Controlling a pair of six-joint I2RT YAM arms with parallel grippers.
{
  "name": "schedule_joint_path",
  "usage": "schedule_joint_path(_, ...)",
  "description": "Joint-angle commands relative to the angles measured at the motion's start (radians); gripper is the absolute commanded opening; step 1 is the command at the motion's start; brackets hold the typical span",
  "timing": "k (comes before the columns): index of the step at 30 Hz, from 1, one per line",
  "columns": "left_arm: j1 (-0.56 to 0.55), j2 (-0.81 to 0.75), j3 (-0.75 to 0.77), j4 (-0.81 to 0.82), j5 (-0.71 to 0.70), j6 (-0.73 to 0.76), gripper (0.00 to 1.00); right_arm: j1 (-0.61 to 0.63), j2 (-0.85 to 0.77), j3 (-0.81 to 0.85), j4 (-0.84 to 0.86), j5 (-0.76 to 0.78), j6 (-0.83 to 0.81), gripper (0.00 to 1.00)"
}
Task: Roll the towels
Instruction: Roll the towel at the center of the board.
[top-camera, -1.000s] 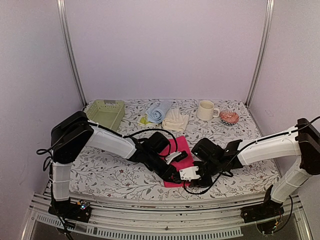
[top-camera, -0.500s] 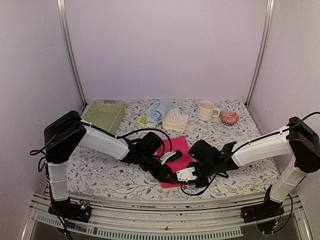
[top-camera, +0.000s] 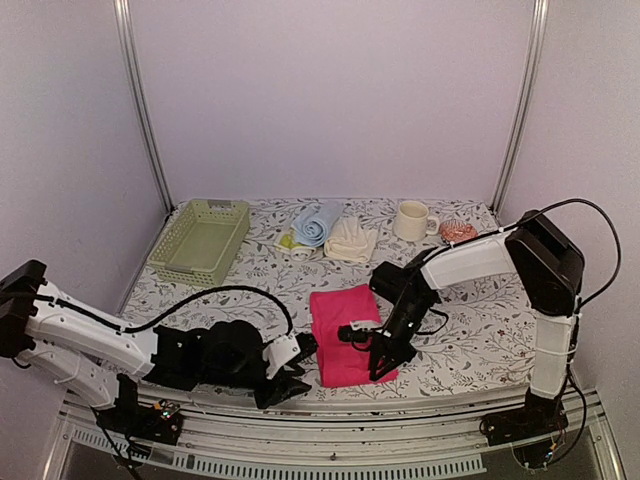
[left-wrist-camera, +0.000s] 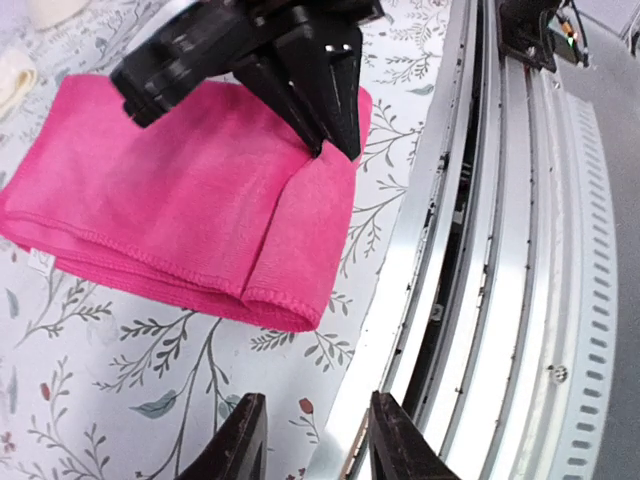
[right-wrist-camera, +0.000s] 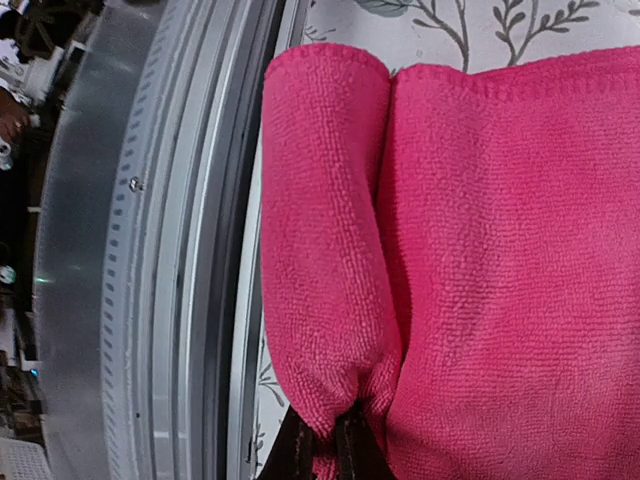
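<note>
1. Barely begun: pink towel (top-camera: 345, 330) near centre of table (top-camera: 480, 340), one turn at near edge.
2. Right hand (top-camera: 378, 368) clenched on that turn; left hand (top-camera: 292, 372) released, near left.
3. Far back: blue towel (top-camera: 318, 222) rolled, cream towel (top-camera: 350, 240) seemingly not.

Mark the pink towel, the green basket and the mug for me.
pink towel (top-camera: 338, 325): top external view, on the flat middle of the cloth.
green basket (top-camera: 182, 273): top external view, on its near wall.
mug (top-camera: 409, 221): top external view, on the side of its body.
</note>
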Motion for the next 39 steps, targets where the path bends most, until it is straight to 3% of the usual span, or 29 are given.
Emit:
schedule_joint_path(1, -0.119, 0.031, 0.045, 0.032, -0.266, 0.177, 0.35, -0.053, 0.197, 0.14, -0.278, -0.142, -0.081, 0.03)
schedule_joint_path(4, -0.163, 0.136, 0.161, 0.0, -0.258, 0.277, 0.37, -0.06, 0.27, 0.211, -0.35, -0.147, -0.106, 0.03)
schedule_joint_path(10, -0.172, 0.406, 0.361, -0.06, -0.23, 0.428, 0.4, -0.061, 0.279, 0.234, -0.338, -0.118, -0.074, 0.04)
schedule_joint_path(15, -0.166, 0.528, 0.435, -0.041, -0.317, 0.474, 0.41, -0.06, 0.27, 0.219, -0.326, -0.108, -0.061, 0.04)
schedule_joint_path(19, -0.166, 0.554, 0.453, -0.021, -0.359, 0.492, 0.4, -0.061, 0.261, 0.203, -0.313, -0.105, -0.056, 0.04)
schedule_joint_path(25, -0.164, 0.446, 0.389, 0.063, -0.338, 0.527, 0.43, -0.06, 0.256, 0.193, -0.305, -0.104, -0.054, 0.04)
schedule_joint_path(31, -0.115, 0.521, 0.42, -0.008, -0.261, 0.508, 0.43, -0.061, 0.259, 0.197, -0.297, -0.103, -0.055, 0.04)
schedule_joint_path(39, -0.086, 0.578, 0.456, -0.039, -0.209, 0.468, 0.31, -0.061, 0.257, 0.196, -0.302, -0.112, -0.061, 0.05)
